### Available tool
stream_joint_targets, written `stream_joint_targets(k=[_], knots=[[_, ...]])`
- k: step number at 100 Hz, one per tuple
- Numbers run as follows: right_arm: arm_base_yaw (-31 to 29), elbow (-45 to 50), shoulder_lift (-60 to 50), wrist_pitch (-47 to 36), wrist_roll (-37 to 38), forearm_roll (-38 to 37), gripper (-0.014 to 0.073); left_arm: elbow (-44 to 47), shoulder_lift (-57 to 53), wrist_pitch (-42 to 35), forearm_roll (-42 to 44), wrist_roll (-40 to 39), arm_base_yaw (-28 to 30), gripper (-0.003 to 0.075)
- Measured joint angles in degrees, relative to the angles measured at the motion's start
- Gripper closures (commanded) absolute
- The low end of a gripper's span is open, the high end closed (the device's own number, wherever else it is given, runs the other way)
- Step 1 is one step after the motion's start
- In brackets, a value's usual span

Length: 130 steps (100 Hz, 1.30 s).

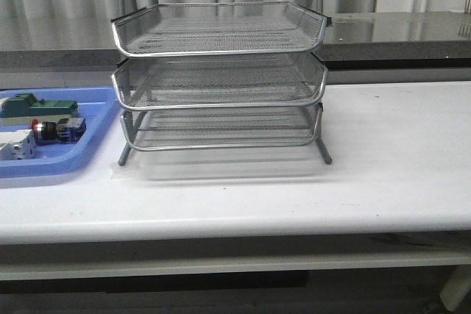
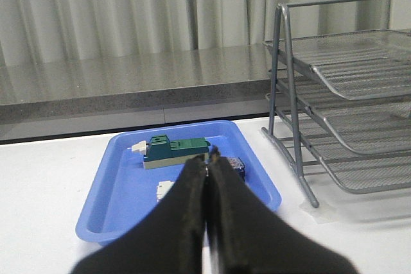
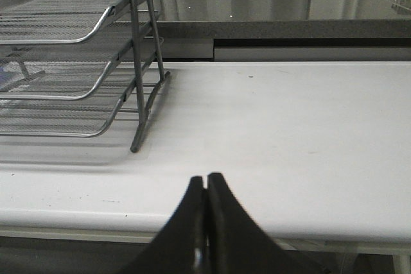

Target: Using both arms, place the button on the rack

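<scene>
Blue tray: button (image 1: 48, 131) lies sideways, red cap leftward

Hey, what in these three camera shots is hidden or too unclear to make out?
- Button: left wrist view, mostly hidden behind the shut left gripper.
- White boxy part: front view, cut off by the picture's edge.
- Rack: right wrist view, cropped by the frame.

We held our left gripper (image 2: 207, 165) with its two dark fingers pressed together, tips touching, nothing between them. Our right gripper (image 3: 205, 181) was likewise closed and empty, fingers meeting along one seam. Neither arm appeared in the front view.
</scene>
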Motion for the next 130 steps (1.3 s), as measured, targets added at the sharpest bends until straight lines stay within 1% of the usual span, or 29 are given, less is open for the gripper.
stream_joint_targets(k=[86,104,113,123,130], knots=[[0.00,0.00,0.00,-0.09,0.00,0.00,0.0660,0.00,0.00,0.00,0.00,0.00,0.00,0.0741],[0.00,0.00,0.00,-2.89,0.00,0.00,0.0660,0.00,0.00,0.00,0.00,0.00,0.00,0.0741],[0.00,-0.27,0.00,-3.56,0.10,1.42,0.0660,0.00,0.00,0.00,0.00,0.00,0.00,0.0741],[0.00,-3.02,0.00,-1.62,0.10,3.56,0.0660,0.00,0.00,0.00,0.00,0.00,0.00,0.0741],[0.00,-6.59,0.00,1.66,0.10,5.02,0.0660,0.00,0.00,0.00,0.00,0.00,0.00,0.0741]])
